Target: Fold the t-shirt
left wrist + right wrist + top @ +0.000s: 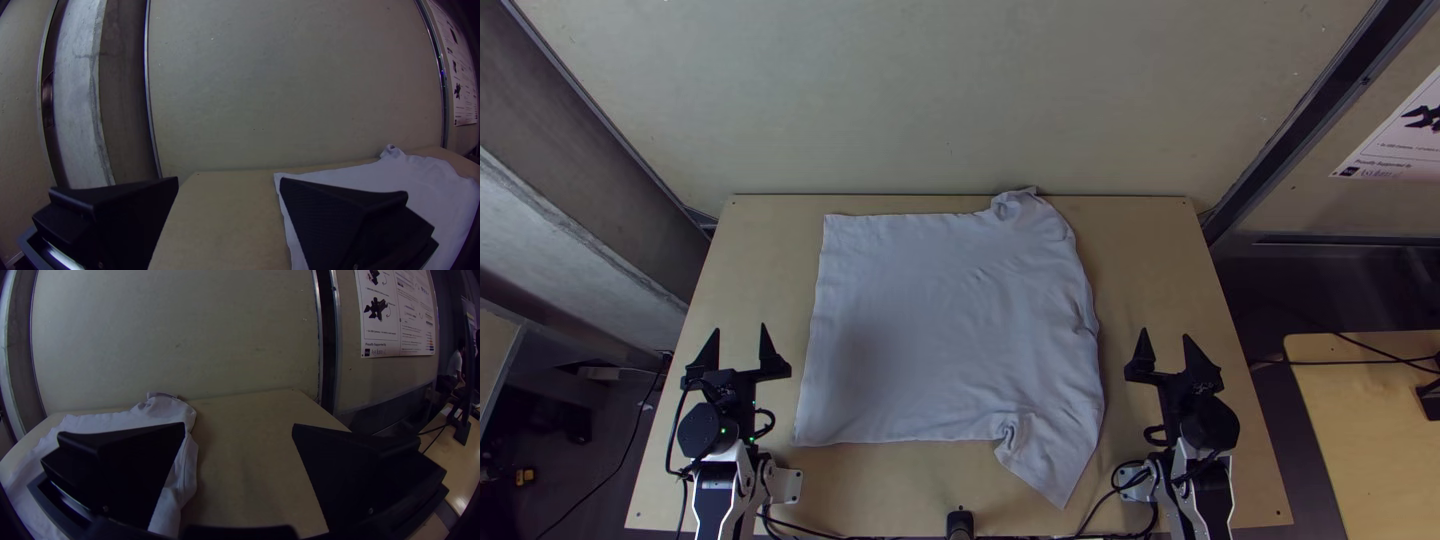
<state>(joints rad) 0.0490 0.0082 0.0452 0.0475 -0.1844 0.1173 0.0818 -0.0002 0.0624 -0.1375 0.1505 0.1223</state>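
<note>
T-shirt (940,330) spread over the tabletop (770,250) at frame centre; its long axis, hem (811,340) to collar (1091,325), seemingly runs left to right; left jaws gape empty beyond the hem, right jaws likewise beyond the collar; lower-right sleeve (1058,458) looks nearer the right.

T-shirt (940,330) on table (755,270), wall (950,100) behind — poster (1405,145) right

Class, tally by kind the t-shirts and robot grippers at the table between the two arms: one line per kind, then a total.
White cloth t-shirt: 1
Black, flat-fingered left gripper and matching right gripper: 2
Total: 3
</note>
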